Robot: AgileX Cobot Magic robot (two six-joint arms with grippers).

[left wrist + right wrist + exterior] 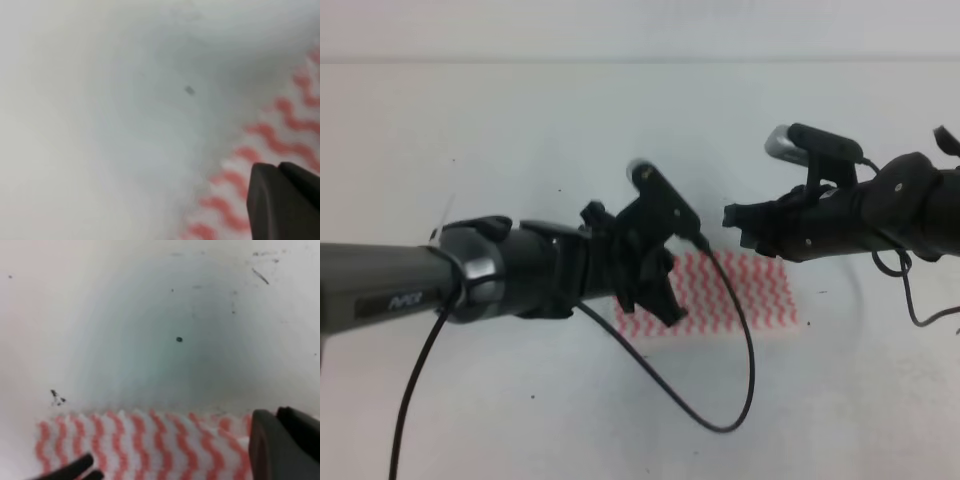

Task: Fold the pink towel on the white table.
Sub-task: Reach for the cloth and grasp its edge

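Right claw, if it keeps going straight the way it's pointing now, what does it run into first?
Probably the left arm's wrist camera: the right claw points left toward it above the pink towel. Depth is unclear, so it might pass by.

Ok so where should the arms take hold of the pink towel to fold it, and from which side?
Probably at a corner or along a short edge, coming down from above. The pink towel lies flat against the white table, so only a thin edge can be pinched. The left tool hangs over its left end, so that end suits that arm.

The white table (pixel 520 120), flecked with tiny dark specks, carries the pink towel (pixel 750 290) lying flat.
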